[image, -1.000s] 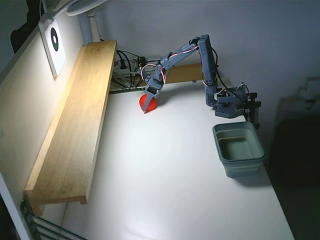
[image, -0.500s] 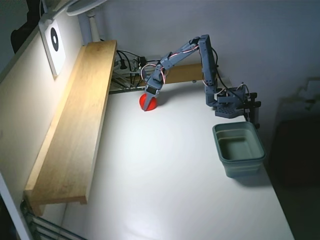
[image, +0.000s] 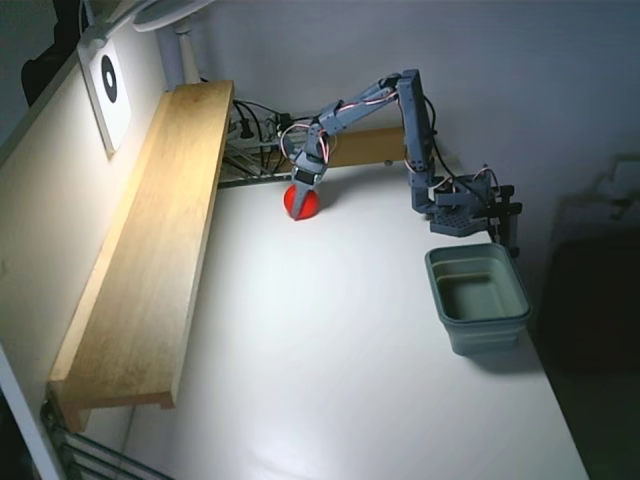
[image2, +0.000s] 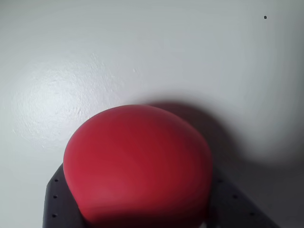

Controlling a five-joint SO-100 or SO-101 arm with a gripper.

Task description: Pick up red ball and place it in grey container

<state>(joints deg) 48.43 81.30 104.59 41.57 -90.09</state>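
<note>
red ball [image2: 137, 164], round, between jaws

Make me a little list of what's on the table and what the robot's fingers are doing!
red ball: at the far side of the white table, between the fingers in the wrist view
gripper: closed around the red ball
grey container: near the right table edge in the fixed view, nothing visible inside it
wooden shelf: along the left wall
ball in container: not yet
</note>
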